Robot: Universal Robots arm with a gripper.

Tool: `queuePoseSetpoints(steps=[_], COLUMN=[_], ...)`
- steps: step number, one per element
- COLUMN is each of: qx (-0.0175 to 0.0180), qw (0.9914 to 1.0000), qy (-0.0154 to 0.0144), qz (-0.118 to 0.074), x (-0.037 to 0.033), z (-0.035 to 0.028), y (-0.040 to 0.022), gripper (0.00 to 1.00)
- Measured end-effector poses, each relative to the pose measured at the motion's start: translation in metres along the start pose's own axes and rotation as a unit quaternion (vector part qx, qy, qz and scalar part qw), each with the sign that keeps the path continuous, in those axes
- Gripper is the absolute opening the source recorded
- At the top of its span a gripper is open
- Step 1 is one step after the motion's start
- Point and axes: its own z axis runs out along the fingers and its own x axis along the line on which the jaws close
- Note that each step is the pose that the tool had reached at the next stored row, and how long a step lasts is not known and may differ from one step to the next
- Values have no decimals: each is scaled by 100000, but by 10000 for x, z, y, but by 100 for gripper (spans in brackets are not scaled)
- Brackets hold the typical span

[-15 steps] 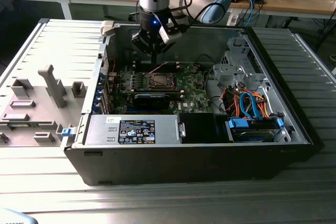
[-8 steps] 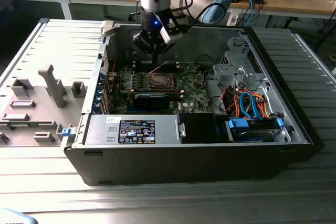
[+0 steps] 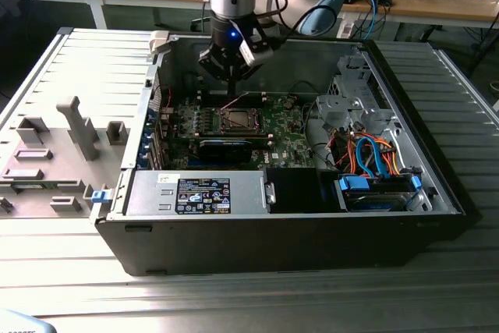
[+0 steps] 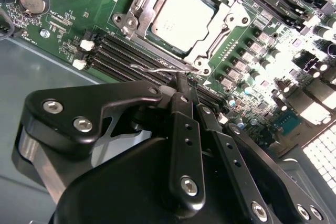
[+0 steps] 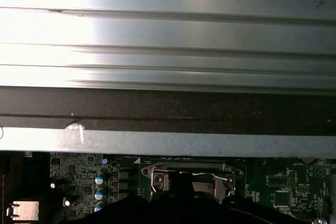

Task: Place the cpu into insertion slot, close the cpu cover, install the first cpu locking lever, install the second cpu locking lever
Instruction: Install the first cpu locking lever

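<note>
So the open computer case (image 3: 273,239) is sitting on the ribbed metal tabletop (image 3: 234,302), and nearest me inside it is the power supply (image 3: 195,193). Just past that, toward 12 o'clock, the green motherboard (image 4: 68,30) is lying flat, with a bundle of orange and blue cables (image 3: 374,157) off at 3 o'clock from the socket.

The cpu (image 4: 181,17) is sitting in its slot already, silver top facing up, and the cpu cover (image 4: 229,18) is lying flat around it, framing the chip. So I'm guessing we're at the locking lever stage now.

The end effector (image 4: 184,80) is hanging straight down over the socket's edge with its fingers together. The tip is right at the thin wire locking lever (image 4: 157,69) running along that side. It looks like it's touching, though I can't tell whether it's pressing the wire or nipping it.

My read: this bit is calling for a small, accurate push to get that springy wire down and tucked under its catch. A slip here would be landing on the memory slots right beside it.
</note>
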Motion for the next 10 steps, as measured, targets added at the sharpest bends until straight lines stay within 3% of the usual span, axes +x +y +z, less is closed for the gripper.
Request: queuePoseSetpoints(steps=[10], qx=[0], qw=[100000], qy=[-1], qz=[1], x=[-10], z=[11], y=[0], gripper=[11])
